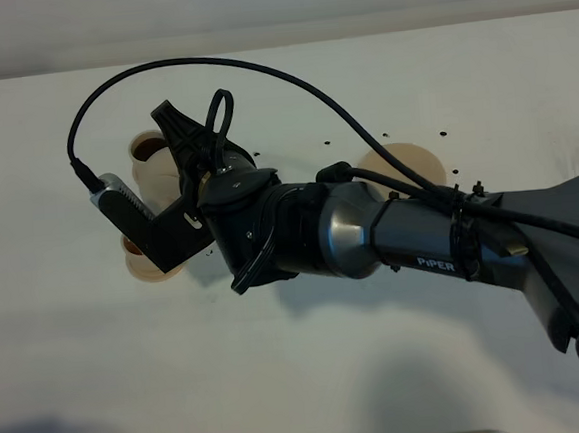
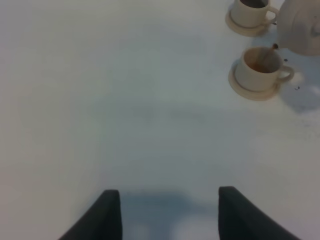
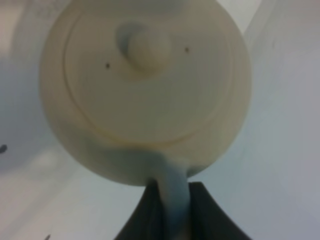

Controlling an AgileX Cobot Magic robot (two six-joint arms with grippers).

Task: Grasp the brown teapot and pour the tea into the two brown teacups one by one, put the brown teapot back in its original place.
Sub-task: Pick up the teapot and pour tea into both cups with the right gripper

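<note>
The brown teapot (image 3: pixel 145 85) hangs tilted above the table, and my right gripper (image 3: pixel 172 205) is shut on its loop handle. From the high camera the right arm reaches across to the left, its gripper (image 1: pixel 186 149) and wrist camera covering most of the teapot (image 1: pixel 161 176). One teacup (image 1: pixel 146 144) shows beyond the pot; of the other, only part of the cup and saucer peeks out beside the camera bracket. In the left wrist view the teapot (image 2: pixel 302 30) holds its spout over the nearer teacup (image 2: pixel 260 70), which has brown tea in it; the farther teacup (image 2: pixel 249 12) stands behind. The wide saucer (image 1: pixel 406 162) stands bare. My left gripper (image 2: pixel 170 215) is open over bare table.
Small dark drops (image 1: pixel 383 134) speckle the white table near the wide saucer, with more beside the nearer cup (image 2: pixel 296 88). The right arm's black cable (image 1: pixel 289 81) loops over the work area. The table's far edge (image 1: pixel 276 42) runs behind the cups.
</note>
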